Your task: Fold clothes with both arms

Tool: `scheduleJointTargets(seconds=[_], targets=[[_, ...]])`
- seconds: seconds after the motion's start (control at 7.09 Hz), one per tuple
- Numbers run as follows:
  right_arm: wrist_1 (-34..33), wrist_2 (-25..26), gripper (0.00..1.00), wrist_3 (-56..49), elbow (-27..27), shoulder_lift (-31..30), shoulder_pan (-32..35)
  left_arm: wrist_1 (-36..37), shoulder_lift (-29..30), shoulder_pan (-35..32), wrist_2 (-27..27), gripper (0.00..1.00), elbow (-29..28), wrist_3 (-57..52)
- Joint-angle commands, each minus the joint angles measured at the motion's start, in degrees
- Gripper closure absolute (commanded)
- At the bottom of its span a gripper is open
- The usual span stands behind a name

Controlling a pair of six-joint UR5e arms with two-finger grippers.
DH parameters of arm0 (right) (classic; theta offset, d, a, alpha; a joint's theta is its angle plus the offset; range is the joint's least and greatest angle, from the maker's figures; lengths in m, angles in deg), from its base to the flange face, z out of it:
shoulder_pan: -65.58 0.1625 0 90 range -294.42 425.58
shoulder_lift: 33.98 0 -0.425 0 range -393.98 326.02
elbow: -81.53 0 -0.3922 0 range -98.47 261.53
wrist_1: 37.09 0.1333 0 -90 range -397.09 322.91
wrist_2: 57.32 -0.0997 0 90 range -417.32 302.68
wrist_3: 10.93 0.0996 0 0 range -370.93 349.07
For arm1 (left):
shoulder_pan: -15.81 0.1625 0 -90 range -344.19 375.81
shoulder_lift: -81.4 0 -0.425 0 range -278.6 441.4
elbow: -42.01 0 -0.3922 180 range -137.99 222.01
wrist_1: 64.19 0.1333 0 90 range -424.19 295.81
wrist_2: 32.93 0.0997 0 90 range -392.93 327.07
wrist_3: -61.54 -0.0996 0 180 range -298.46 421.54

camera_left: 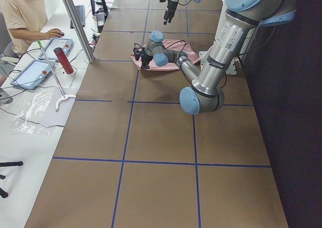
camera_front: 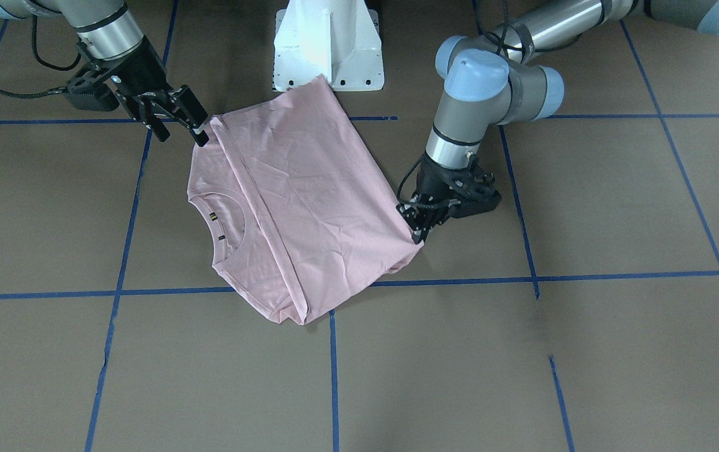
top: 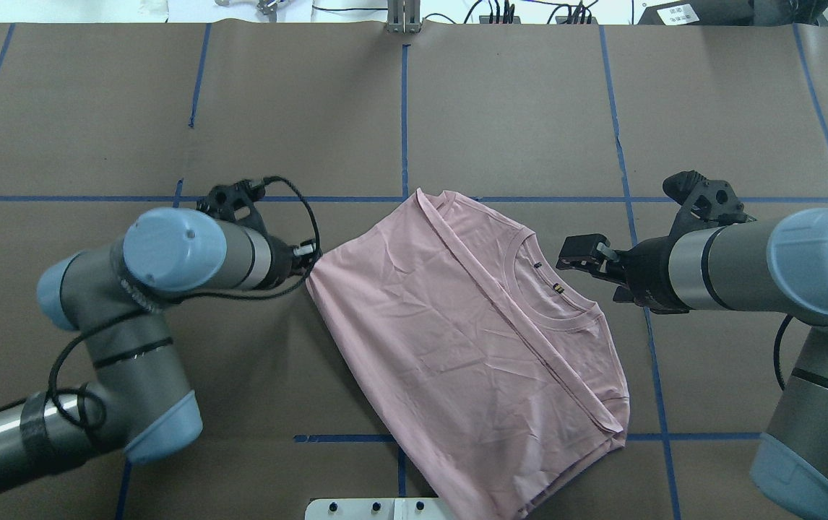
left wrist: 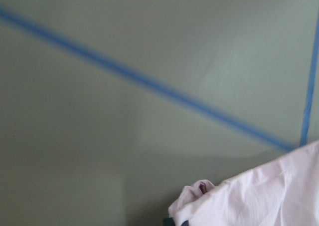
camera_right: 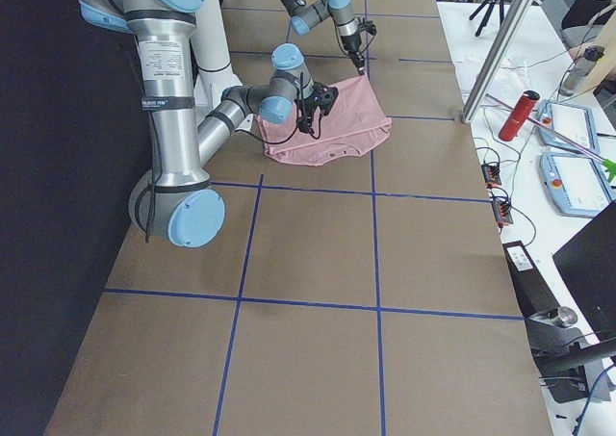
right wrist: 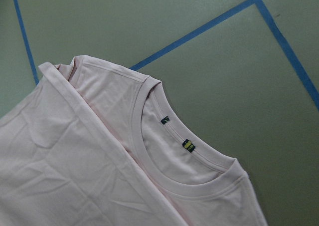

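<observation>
The pale pink T-shirt (camera_front: 309,188) lies on the brown table, folded crosswise, plain side up, with its ribbed collar (right wrist: 164,161) showing; the print is hidden. It also shows from overhead (top: 472,339). My left gripper (camera_front: 419,235) is shut on a corner of the shirt, low at the table (top: 309,256); bunched fabric (left wrist: 199,196) shows at the bottom of the left wrist view. My right gripper (camera_front: 181,132) is open and empty, held just off the shirt's shoulder corner near the collar (top: 576,256).
The white pedestal base (camera_front: 328,44) stands just behind a corner of the shirt's folded edge. Blue tape lines (camera_front: 334,376) cross the brown table. An operator (camera_left: 20,16), tablets and a red bottle (camera_left: 64,60) are at a side desk beyond the table's far edge.
</observation>
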Motion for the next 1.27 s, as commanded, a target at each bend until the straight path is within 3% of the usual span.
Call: scheduleJointTargets(seconds=[0.0, 0.14, 0.28, 0.42, 0.56, 0.71, 0.85, 0.99, 1.13], targets=[[0.3, 0.0, 0.00, 0.1, -0.7, 0.1, -0.2, -10.6, 9.0, -4.7, 0.1, 1.00, -18.8, -2.8], [0.3, 0.2, 0.00, 0.2, -1.2, 1.4, -0.5, -15.5, 12.9, -6.5, 0.1, 1.00, -27.5, -5.4], [0.3, 0.2, 0.00, 0.2, -1.8, 2.1, -0.7, -17.9, 13.5, -7.2, 0.2, 1.00, -30.0, -7.0], [0.3, 0.2, 0.00, 0.2, -1.9, 2.4, -2.0, -18.0, 13.5, -7.4, 0.0, 0.69, -29.7, -7.2], [-0.1, 0.2, 0.00, 0.5, -3.1, 4.6, -3.9, -17.5, 12.1, -7.7, -0.5, 0.49, -26.1, -7.2], [-0.4, 0.7, 0.00, 4.9, -5.6, 6.7, -7.5, -17.3, 6.2, -7.7, -1.7, 0.49, -17.6, -7.2], [-0.5, 5.9, 0.00, 10.4, -7.6, 8.2, -12.7, -17.6, 0.3, -7.7, -5.1, 0.49, -9.6, -7.2], [-1.1, 11.5, 0.00, 16.4, -9.5, 10.6, -17.6, -17.2, -1.0, -7.9, -6.1, 0.49, -5.6, -6.7], [-2.9, 13.8, 0.00, 19.5, -11.8, 13.3, -20.2, -17.2, -1.0, -7.8, -6.1, 0.49, -5.6, -6.5]])
